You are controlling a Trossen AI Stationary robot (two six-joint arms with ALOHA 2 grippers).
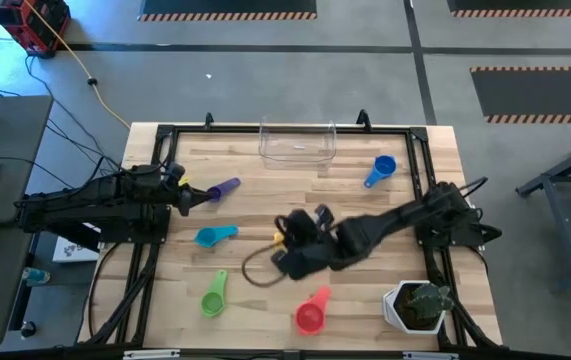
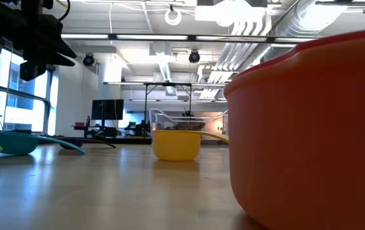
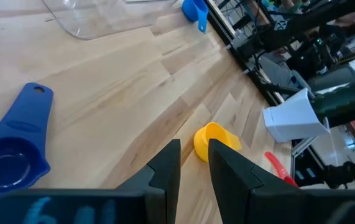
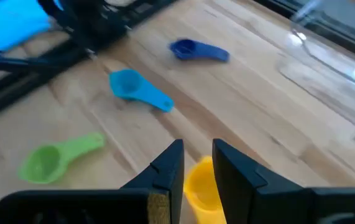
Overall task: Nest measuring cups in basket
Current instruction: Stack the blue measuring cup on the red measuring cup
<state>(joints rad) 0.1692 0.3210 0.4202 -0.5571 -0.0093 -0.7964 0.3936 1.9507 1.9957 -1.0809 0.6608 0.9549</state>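
Observation:
The yellow cup [image 1: 278, 238] stands upright on the table's middle, also seen in the low view [image 2: 176, 144]. My right gripper [image 1: 287, 243] hovers just above it, partly open, and the yellow cup [image 4: 201, 185] shows below its fingertips [image 4: 197, 155]. My left gripper [image 1: 181, 196] waits partly open at the table's left, beside the purple cup [image 1: 223, 188]. The light blue cup [image 1: 215, 236], green cup [image 1: 213, 295], red cup [image 1: 310, 312] and blue cup [image 1: 380, 170] lie scattered on the wood. The clear basket [image 1: 297, 142] stands at the far edge.
A white pot with a green plant [image 1: 420, 305] stands at the near right corner. A dark cord loop [image 1: 257, 268] sticks out from my right gripper. The black frame rails [image 1: 155, 200] run along the table's left and right sides. Bare wood lies between the basket and the yellow cup.

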